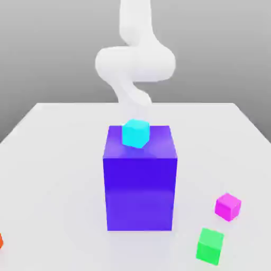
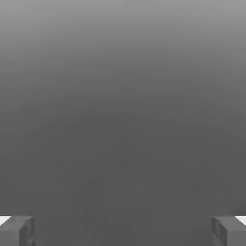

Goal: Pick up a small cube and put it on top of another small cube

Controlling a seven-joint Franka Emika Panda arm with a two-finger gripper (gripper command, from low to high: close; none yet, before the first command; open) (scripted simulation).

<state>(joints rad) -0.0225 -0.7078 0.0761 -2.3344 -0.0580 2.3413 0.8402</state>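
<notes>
The small magenta cube rests on the white table near the front, at the exterior view's right. Just in front of it sits the green cube, a little apart from it. In the hand view my gripper stands open, its two grey fingertips far apart with nothing between them and only a plain grey background beyond. The white arm rises behind the big block, far from both small cubes.
A big blue-purple block stands in the middle of the table, with a cyan cube on its top near the back edge. An orange-red object pokes in at the exterior view's lower left edge.
</notes>
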